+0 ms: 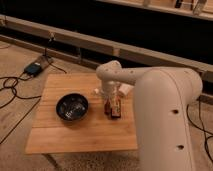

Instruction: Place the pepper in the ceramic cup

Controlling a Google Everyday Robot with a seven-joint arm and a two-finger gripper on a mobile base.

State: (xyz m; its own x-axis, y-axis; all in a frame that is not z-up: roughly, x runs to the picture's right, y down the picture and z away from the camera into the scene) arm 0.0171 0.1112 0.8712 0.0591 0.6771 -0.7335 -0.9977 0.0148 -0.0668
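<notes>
The gripper (112,102) hangs low over the wooden table (80,132), fingers pressed together; whether they pinch the pepper cannot be told, since the arm (150,95) hides it. The cup is hidden too. The black shape just below is the gripper's own fingers; the dark bowl (72,107) lies to its left. A blind descent could miss the cup.

Bowl (72,107) on table (75,137), gripper (112,102) (over table) just right.
</notes>
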